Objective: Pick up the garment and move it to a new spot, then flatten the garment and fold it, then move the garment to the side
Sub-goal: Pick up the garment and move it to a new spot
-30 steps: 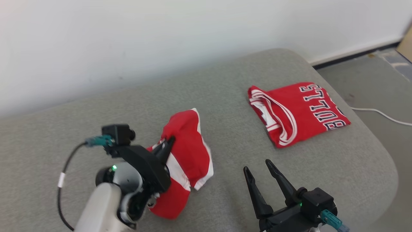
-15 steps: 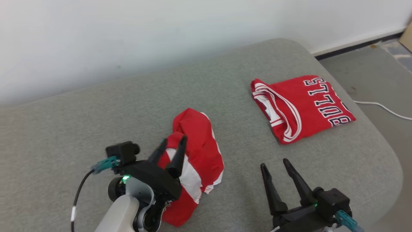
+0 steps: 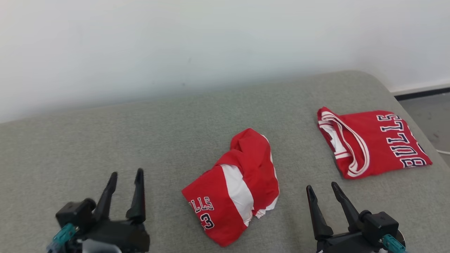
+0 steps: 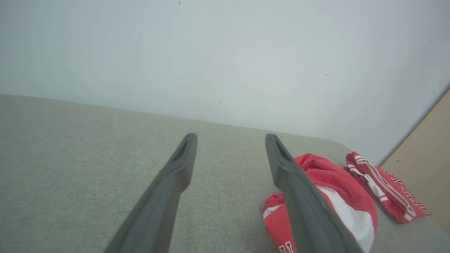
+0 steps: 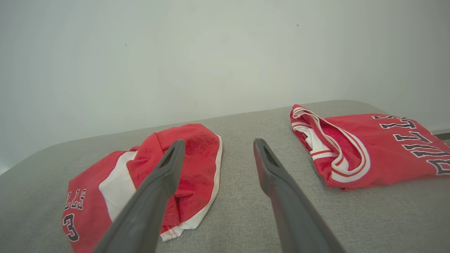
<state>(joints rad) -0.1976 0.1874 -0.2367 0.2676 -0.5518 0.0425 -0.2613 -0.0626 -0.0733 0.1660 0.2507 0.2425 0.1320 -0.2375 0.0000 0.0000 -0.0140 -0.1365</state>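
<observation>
A crumpled red garment (image 3: 235, 186) with a white stripe and dark lettering lies loose on the grey cushion (image 3: 158, 140), between my two grippers. The left wrist view has the garment (image 4: 334, 196) at its right, partly behind a finger (image 4: 299, 196). It shows as well in the right wrist view (image 5: 133, 179), at the left. My left gripper (image 3: 126, 175) stands open at the lower left, apart from the cloth, nothing between its fingers. At the lower right my right gripper (image 3: 321, 188) is open and holds nothing.
A folded red jersey (image 3: 372, 142) with "BULLS" lettering rests on the cushion's right end, also in the right wrist view (image 5: 369, 147). A white wall (image 3: 211, 45) backs the cushion. Floor and a white cable (image 3: 443, 151) lie beyond the right edge.
My left gripper has opened, let go of the crumpled garment and drawn back to the lower left. The garment now lies on the cushion. The head camera has shifted.
</observation>
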